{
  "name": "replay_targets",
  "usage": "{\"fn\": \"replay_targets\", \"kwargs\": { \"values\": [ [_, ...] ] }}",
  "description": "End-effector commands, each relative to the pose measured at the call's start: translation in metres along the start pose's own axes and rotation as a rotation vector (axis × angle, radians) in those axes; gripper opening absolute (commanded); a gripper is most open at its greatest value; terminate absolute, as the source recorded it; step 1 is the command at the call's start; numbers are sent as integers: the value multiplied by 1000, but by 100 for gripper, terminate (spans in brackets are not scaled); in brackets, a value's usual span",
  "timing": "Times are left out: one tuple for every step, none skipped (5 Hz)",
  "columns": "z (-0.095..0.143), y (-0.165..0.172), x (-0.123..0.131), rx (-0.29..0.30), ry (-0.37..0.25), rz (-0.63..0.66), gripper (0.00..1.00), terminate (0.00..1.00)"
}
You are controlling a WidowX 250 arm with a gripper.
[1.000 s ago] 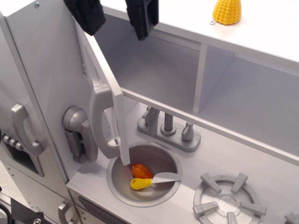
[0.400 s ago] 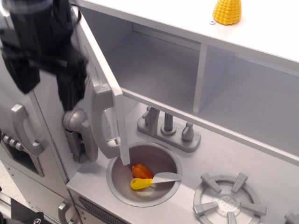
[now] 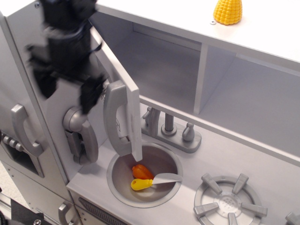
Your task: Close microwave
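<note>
**Clerk:** Item one, the microwave (image 3: 154, 61): a white box recess across the upper middle of the frame, interior bare. Its door (image 3: 119, 89) stands ajar, hinged on the left, free edge hanging over the sink (image 3: 117, 180) in the lower centre. The long handle (image 3: 115, 119) runs down the door's outer face.

**Operator:** And the gripper?

**Clerk:** Item two, the gripper (image 3: 68, 91): black, blurred, upper left of the frame, on the outer side of the door, just left of the handle. You have it there, I judge, because a push from that side swings the door towards the recess. Whether it touches the door, I cannot tell. The fingers are spread wide, for all the blur. Nothing appears to be held.

**Operator:** Anything in the door's way?

**Clerk:** Item three, the tap (image 3: 168, 129), right of the door's lower edge, behind the sink. It sits below the recess, so by my judgement the door passes above it. Item four, one toy food (image 3: 140, 178), orange, in the sink with a yellow-handled toy knife; low down, out of the swing. Item five, a corn cob (image 3: 228, 11) on the top shelf, upper right, well apart from everything. Item six, a toy phone (image 3: 79, 133) on the grey panel at left, below the gripper; mind it if you drop lower.

**Operator:** Progress?

**Clerk:** Door still open by a wide angle. Task not yet done.
</note>
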State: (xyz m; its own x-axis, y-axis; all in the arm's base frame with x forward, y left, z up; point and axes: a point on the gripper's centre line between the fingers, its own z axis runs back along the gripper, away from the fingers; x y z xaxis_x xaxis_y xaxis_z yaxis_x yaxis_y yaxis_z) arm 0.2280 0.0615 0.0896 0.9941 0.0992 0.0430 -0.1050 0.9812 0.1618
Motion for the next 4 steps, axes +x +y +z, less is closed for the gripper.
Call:
{"fn": "replay_targets", "kwargs": {
  "values": [
    [29,-32,40,-62,-97,-33,100,0],
    [41,-45,58,-99,-146,-31,100,0],
    [43,-51,70,-111,-187,-39,100,0],
    [43,-52,81,-130,-292,-52,100,0]
  ]
}}
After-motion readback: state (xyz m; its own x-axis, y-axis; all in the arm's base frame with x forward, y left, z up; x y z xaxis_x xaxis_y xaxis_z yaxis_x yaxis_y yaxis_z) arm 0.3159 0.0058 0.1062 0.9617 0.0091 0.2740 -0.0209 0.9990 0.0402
